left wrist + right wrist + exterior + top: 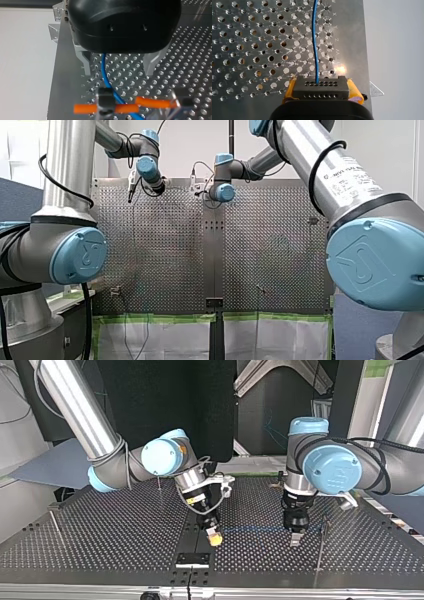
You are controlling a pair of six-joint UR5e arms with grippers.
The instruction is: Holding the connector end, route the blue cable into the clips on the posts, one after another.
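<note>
the step in hand, as i judge it, is readying the line for seating. taken across the top view from its left: my right hand [215, 538] should grip the connector [320, 87] firmly and squarely. the blue cable [255, 529], right of the connector, should be lightly taut, not tugged. my left hand [296, 539], further right, should close softly enough for the cable to slide, then lead it over the mouth of the clip [325, 522] and down in. a hard pull could bend the thin second post [320, 552] that carries it, or spring the cable out.

now the places. well left of the connector a lone post [56, 522] stands on the perforated worktop [115, 535], apart from the work. my right hand is closed on the connector: in the right wrist view its yellow pads [288, 92] press the connector's two sides, and the cable leaves its face and runs straight ahead over the holes. right of the connector the cable reaches my left hand, which is open: its metal fingers [85, 63] stand apart with the cable passing between them, nearer one finger. furthest right of the connector, just beside that hand, rises the second post. i cannot tell whether its clip holds the cable.
</note>
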